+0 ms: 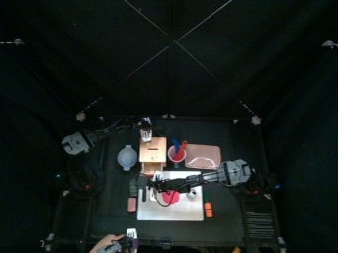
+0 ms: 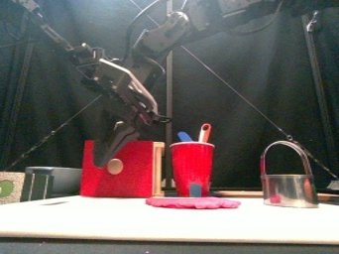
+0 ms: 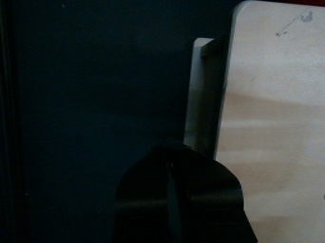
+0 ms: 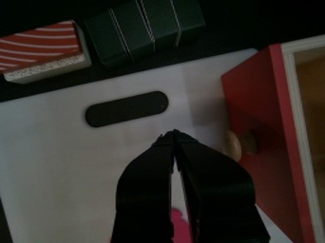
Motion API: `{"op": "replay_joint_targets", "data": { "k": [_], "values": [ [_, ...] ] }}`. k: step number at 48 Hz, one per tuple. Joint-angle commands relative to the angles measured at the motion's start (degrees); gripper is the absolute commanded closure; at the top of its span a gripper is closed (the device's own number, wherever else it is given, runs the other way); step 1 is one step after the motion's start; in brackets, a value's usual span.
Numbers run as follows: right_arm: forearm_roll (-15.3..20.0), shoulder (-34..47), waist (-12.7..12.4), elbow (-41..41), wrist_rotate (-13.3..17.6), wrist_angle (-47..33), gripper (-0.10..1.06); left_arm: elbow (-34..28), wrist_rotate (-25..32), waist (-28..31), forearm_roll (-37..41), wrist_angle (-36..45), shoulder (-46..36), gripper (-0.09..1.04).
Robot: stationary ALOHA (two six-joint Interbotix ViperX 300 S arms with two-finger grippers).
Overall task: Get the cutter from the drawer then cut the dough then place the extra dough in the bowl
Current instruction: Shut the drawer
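Observation:
The round metal cutter (image 2: 288,177) with its wire handle stands on the white board (image 2: 79,216), right of the flat pink dough (image 2: 193,202). In the top view the dough (image 1: 169,196) lies mid-board (image 1: 185,211). Reaching past the middle, my right gripper (image 2: 119,149) hangs shut and empty in front of the wooden box's red drawer front (image 2: 93,174). In the right wrist view its jaw tips (image 4: 172,139) are beside the drawer knob (image 4: 241,142). My left gripper (image 3: 173,152) is shut just off the pale box top (image 3: 273,114), at the box's back (image 1: 148,128).
A red cup (image 2: 192,167) with blue and red knives stands just behind the dough. The blue-grey bowl (image 1: 126,156) sits left of the box, the pink tray (image 1: 201,155) to its right. A dark green sushi roll (image 4: 152,28) and a red-striped toy (image 4: 45,52) lie off the board's left end.

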Motion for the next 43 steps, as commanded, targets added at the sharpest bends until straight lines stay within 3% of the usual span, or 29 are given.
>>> {"op": "replay_joint_targets", "data": {
  "k": [1, 43],
  "values": [
    [-0.2, -1.8, -0.4, -0.3, 0.0, 0.3, 0.88, -1.6, 0.2, -0.2, 0.1, -0.3, -0.7, 0.6],
    [-5.0, -1.5, -4.3, 0.1, -0.6, 0.4, 0.88, -1.1, 1.1, -1.8, -0.1, -0.3, -0.4, 0.6]
  ]
}}
